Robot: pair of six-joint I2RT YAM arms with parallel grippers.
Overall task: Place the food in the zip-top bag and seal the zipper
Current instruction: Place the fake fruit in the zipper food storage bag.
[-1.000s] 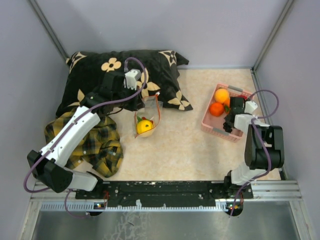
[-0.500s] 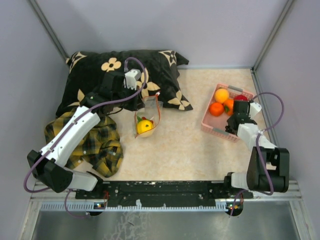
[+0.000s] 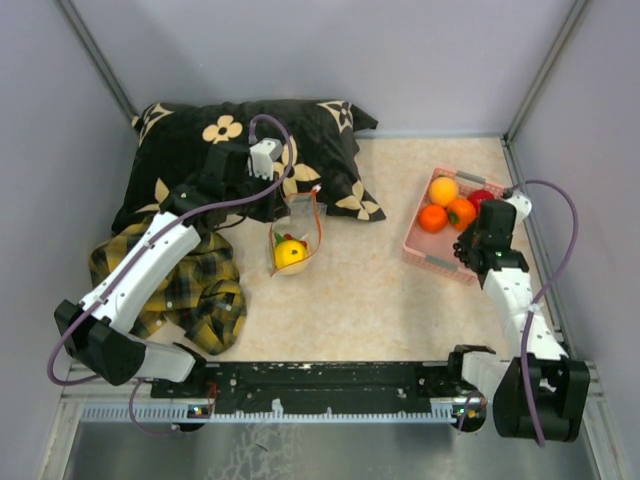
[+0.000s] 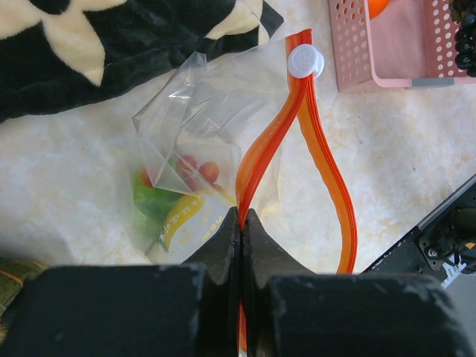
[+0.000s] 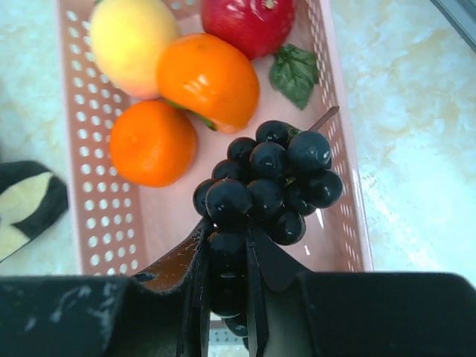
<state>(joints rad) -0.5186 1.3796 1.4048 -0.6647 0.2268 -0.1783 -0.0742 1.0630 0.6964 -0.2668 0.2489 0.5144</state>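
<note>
- Right gripper (image 5: 227,256) clamped on glossy dark grape bunch (image 5: 271,175), over perforated pink plastic basket (image 5: 74,149).
- In basket: two smooth oranges (image 5: 152,141), one yellow-orange fruit (image 5: 130,37), one red apple (image 5: 249,18).
- Left gripper (image 4: 242,230) pinched together on red-orange zipper strip (image 4: 260,156) of crinkly clear bag (image 4: 186,111); one yellow lemon (image 4: 182,223) inside.

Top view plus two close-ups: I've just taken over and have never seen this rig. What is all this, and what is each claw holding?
The top view looks down from behind two robot arms bolted at the table's near edge. Each close-up comes from a wrist camera. The left gripper pinches the zipper of the zip-top bag, which already holds a lemon. The right gripper grips the grape bunch at the pink basket, where two oranges, a yellow fruit and an apple lie. A pillow and plaid cloth lie on the left.
</note>
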